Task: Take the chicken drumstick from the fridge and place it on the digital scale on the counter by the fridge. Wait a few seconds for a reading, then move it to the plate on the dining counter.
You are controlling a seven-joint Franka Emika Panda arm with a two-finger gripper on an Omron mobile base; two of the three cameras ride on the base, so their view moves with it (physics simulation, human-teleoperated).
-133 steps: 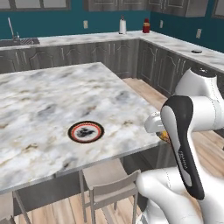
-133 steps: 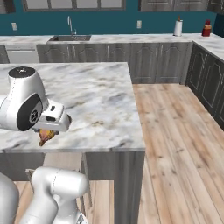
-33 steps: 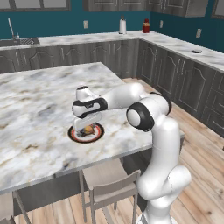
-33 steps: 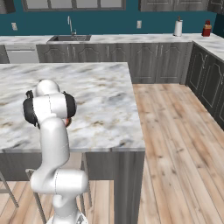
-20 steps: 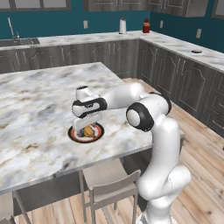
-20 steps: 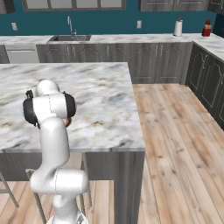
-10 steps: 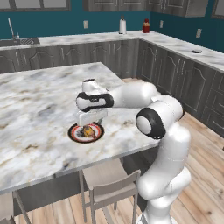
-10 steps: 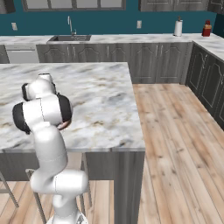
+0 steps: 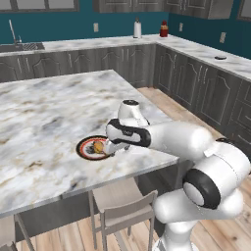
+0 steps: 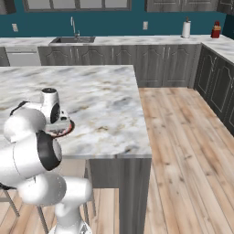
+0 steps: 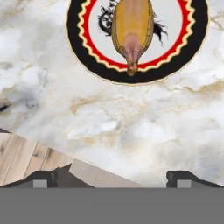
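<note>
Now the chicken drumstick (image 11: 132, 31) lies on the plate (image 11: 83, 52) and the hand (image 11: 113, 177) is off it: a second ago the hand was down over the plate, half a second ago it had lifted, and it has since drawn back toward the near edge of the surface (image 9: 44, 117). In the hand view the two finger tips stand wide apart at 7 and 5 o'clock with marble and the stool seat between them, so the hand is fully spread and holds nothing. I judge the last step of the task, the move to the plate on the dining counter, as done; what is left is only to clear the arm away.

The drumstick is a glossy golden-brown oval with a paler pinkish patch near its narrow end, which points to 6 o'clock in the hand view, toward the plate's rim. It rests across the light centre, over a dark painted motif, inside the red and black rings. In the left base view it shows as a small orange lump (image 9: 98, 146) on the plate (image 9: 84, 149), just at 9 o'clock of the hand (image 9: 113, 145)
</note>
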